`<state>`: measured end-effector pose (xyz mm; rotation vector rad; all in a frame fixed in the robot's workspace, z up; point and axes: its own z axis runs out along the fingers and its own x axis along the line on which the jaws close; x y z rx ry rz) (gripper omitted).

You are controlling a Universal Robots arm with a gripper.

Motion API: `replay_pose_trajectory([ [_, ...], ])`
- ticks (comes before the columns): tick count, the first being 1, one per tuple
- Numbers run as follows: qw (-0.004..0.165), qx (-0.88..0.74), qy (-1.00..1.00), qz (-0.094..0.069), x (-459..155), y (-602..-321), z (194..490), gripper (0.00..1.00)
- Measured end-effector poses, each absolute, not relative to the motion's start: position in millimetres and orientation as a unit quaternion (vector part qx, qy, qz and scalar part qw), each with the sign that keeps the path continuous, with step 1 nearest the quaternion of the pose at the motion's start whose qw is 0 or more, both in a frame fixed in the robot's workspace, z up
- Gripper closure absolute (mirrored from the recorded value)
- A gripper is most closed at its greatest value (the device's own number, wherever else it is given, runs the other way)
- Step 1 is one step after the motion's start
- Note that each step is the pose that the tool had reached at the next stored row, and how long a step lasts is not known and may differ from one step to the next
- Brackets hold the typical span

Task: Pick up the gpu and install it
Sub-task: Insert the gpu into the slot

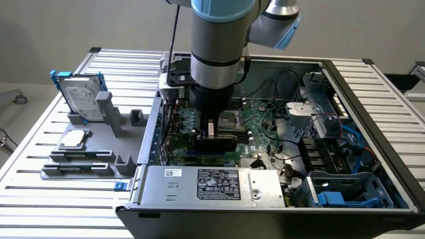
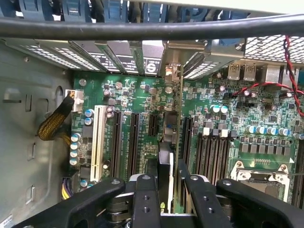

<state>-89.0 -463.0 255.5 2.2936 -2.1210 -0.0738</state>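
Claw [image 1: 211, 130] and gpu [image 1: 216, 144] are seen together low inside the open computer case [image 1: 265, 221]. The jaws are closed on the card, one against each flat face. The arm [image 1: 216, 45] is set straight down from above, its wrist vertical over the motherboard [image 1: 256, 117], and the card is held on edge beneath it, over the board's half toward the exterior view's left.

From the exterior view the wider layout is given. The silver power supply [image 1: 212, 185] is seen along the case's near side. A grey holder [image 1: 99, 149] lies on the slatted table [image 1: 40, 199] well apart from the claw, toward that view's left, with a hard drive [image 1: 81, 99] in a blue frame standing in it.

From the wrist view the grip itself is made plain. The black fingers [image 2: 145, 199] are pressed to either side of the gpu [image 2: 167, 142], which is seen edge-on. The card is lined up lengthwise with the long black expansion slots [image 2: 117, 142], beside a white slot [image 2: 98, 142] and the memory slots [image 2: 209, 152], and its far end is directed at the rear slot covers [image 2: 118, 54]. Whether its lower edge is seated in a slot cannot be told. A black cable [image 2: 142, 29] is seen crossing close to the lens.
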Motion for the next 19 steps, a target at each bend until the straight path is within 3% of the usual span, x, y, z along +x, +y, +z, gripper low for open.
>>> replay_pose_trajectory([
  [19,0.003,0.735,-0.678,-0.029,-89.1,-464.9,250.7,0.73],
])
